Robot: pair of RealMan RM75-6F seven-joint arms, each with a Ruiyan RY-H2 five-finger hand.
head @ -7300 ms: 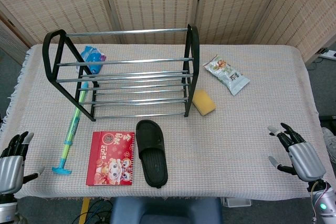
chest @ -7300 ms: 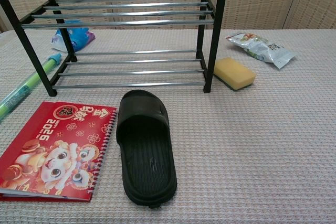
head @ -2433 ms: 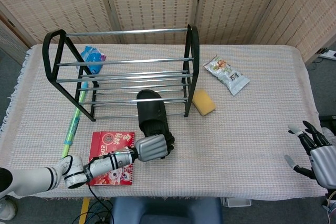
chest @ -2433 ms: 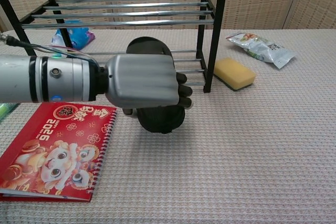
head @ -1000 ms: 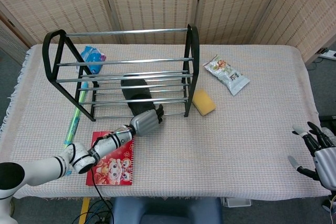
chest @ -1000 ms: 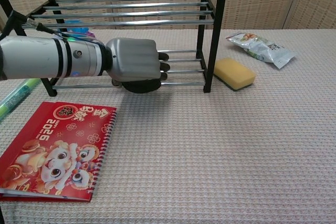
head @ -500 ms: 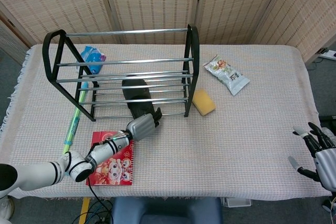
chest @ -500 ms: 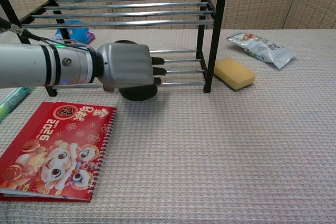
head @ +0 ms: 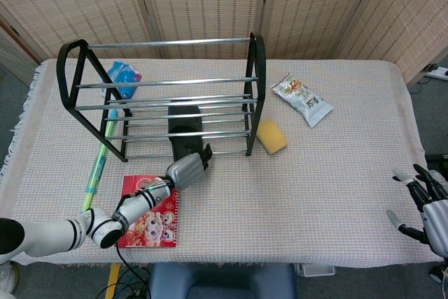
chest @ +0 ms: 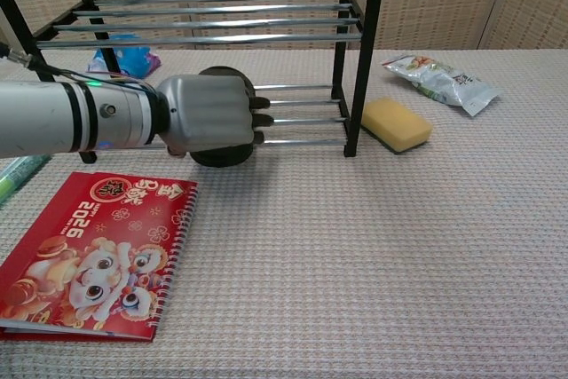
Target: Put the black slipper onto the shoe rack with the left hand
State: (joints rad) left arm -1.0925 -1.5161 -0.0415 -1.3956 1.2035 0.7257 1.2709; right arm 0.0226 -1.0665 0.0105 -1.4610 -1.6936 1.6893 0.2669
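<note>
The black slipper lies on the lower bars of the black shoe rack, toe pointing to the back. My left hand is at the rack's front edge and grips the slipper's heel end. In the chest view the left hand covers most of the slipper, whose heel shows under the palm. My right hand hovers open at the table's near right corner, fingers spread.
A red calendar notebook lies in front of the rack. A yellow sponge sits by the rack's right leg, a snack packet beyond it. A blue bag and a green stick lie at the rack's left.
The left hand carried the slipper from the table onto the rack's lower bars. In the last second it drew back slightly and the slipper straightened. The right hand stayed still.
</note>
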